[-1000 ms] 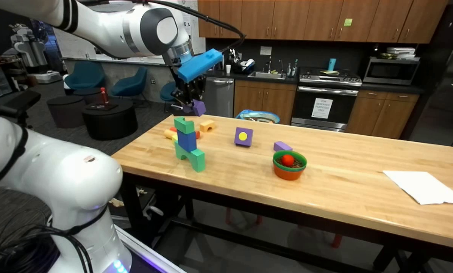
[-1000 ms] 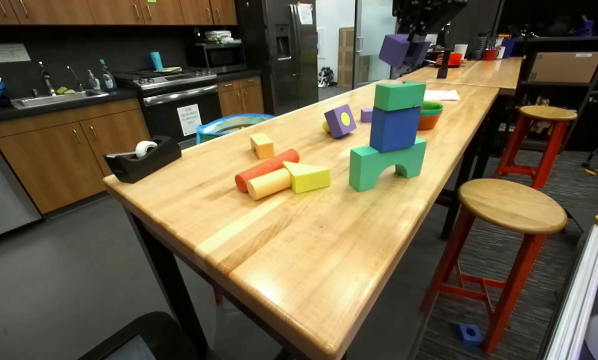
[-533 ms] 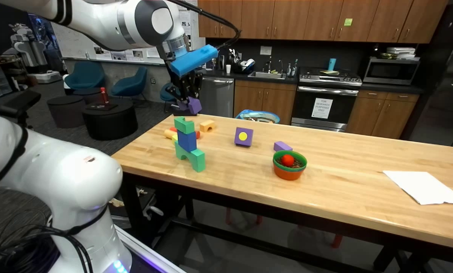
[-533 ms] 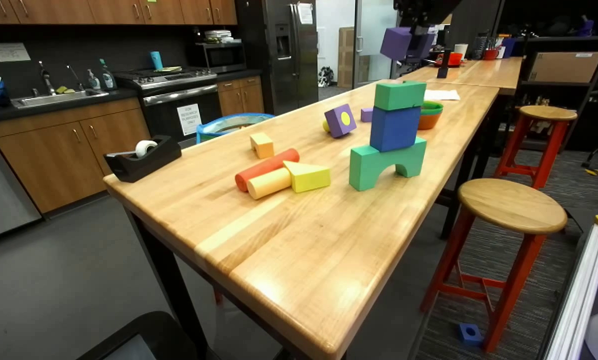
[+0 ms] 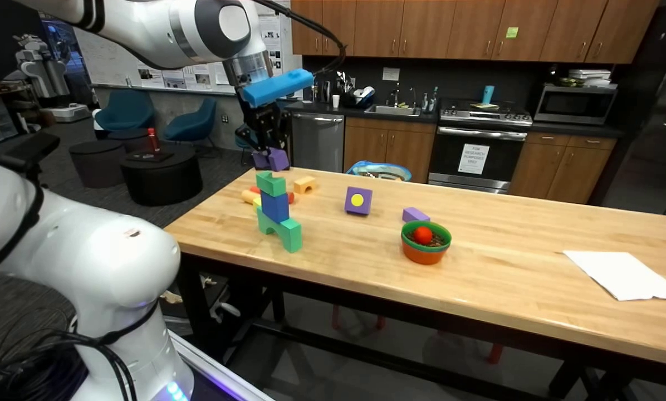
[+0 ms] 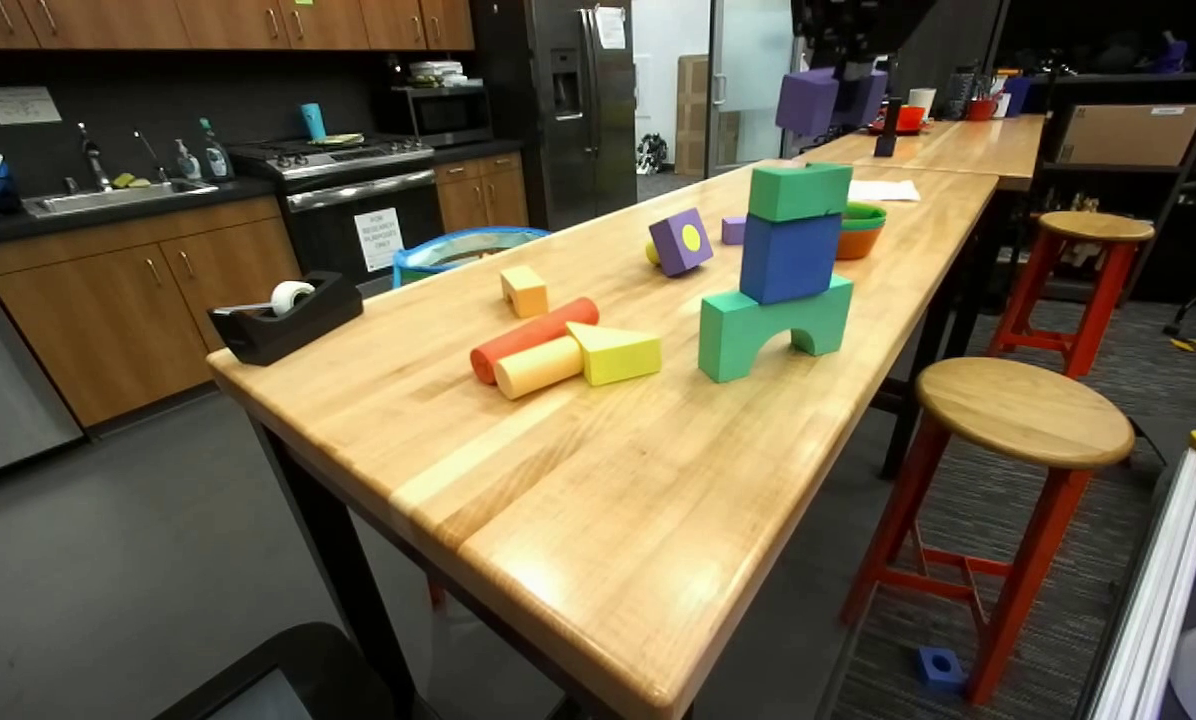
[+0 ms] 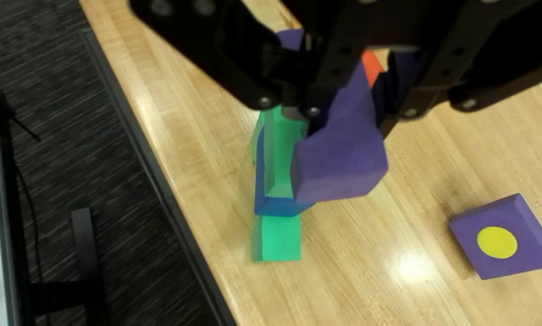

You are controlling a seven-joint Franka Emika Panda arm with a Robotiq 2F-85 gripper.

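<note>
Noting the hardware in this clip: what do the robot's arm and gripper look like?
The arm is glossy white and rounded, with black bands and a dark grey joint ring. A light-blue block-shaped piece sits near its silvery wrist section. Black cables loop out beside it, and blue lights show at the base. The gripper is black, with jointed linkages and round metal bolt heads.

In an exterior view, the white arm point(image 5: 104, 239) stands on its base point(image 5: 152, 365) at the near left, and its forearm point(image 5: 138, 32) slopes right from the upper left to the rounded wrist point(image 5: 221, 25), with a black cable point(image 5: 342, 51) looping out to its right. Below the wrist, a metal collar point(image 5: 249, 69) and blue cover point(image 5: 277, 88) lead to the black gripper point(image 5: 270, 149), which hangs in midair, pointing downward and slightly tilted. In the wrist view its dark fingers point(image 7: 320, 100) show from the top, drawn together in a grip
</note>
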